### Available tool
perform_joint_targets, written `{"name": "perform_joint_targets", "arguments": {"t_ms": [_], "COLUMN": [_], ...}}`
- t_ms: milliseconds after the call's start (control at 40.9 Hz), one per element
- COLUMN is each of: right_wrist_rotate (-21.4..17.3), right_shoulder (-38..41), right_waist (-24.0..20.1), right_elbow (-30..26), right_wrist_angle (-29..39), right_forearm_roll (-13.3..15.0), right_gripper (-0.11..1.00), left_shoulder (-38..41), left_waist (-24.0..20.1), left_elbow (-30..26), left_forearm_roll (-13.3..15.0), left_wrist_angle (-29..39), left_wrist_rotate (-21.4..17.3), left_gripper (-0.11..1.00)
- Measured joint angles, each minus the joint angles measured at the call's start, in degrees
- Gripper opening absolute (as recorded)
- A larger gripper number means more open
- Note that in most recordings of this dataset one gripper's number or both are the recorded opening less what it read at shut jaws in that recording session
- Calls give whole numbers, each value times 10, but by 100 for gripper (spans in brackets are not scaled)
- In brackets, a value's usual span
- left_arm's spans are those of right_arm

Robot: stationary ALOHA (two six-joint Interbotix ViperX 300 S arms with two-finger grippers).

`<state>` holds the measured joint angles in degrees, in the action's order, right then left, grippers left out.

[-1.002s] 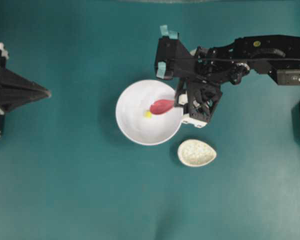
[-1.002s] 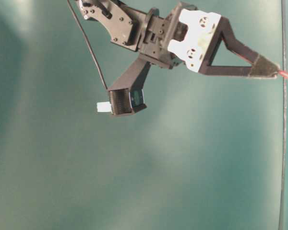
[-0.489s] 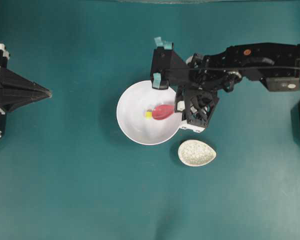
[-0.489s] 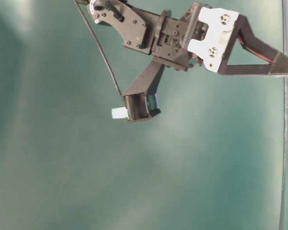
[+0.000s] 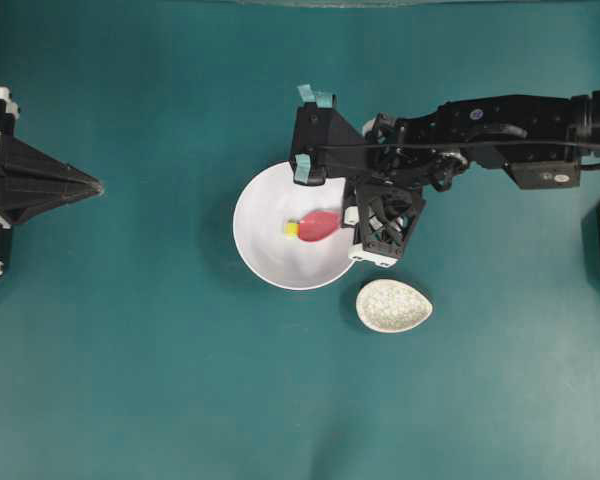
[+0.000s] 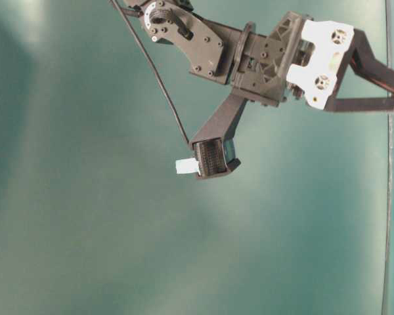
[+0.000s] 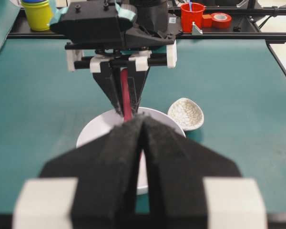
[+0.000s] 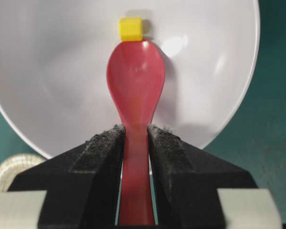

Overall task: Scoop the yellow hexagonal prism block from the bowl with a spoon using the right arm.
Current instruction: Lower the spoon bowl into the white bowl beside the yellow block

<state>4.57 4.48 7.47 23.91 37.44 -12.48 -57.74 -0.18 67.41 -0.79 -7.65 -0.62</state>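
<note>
The bowl (image 5: 265, 260) holds everything; inside it the spoon (image 8: 136, 81), handle pinched by the right gripper (image 8: 135, 143), has its tip touching the block (image 8: 131, 29); best tilt the scoop low and slide under, not shove; left gripper (image 7: 142, 125), pressed together, idles well away from the bowl.
</note>
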Motion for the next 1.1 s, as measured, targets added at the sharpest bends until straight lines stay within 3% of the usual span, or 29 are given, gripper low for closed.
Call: {"name": "perform_joint_targets", "arguments": {"t_ms": [367,1100], "right_wrist_rotate": [4,5], "right_shoulder": [1,9], "right_waist": [-10,-16], "right_elbow": [0,-14], "right_wrist_angle": [-77,-125], "right_forearm_roll": [0,0], "right_gripper": [23,23], "left_shoulder": [0,0], "left_waist": [0,0], "left_elbow": [0,0], "left_forearm_roll": [0,0], "left_wrist_angle": [0,-2], "left_wrist_rotate": [0,0], "left_gripper": [-1,-1]}}
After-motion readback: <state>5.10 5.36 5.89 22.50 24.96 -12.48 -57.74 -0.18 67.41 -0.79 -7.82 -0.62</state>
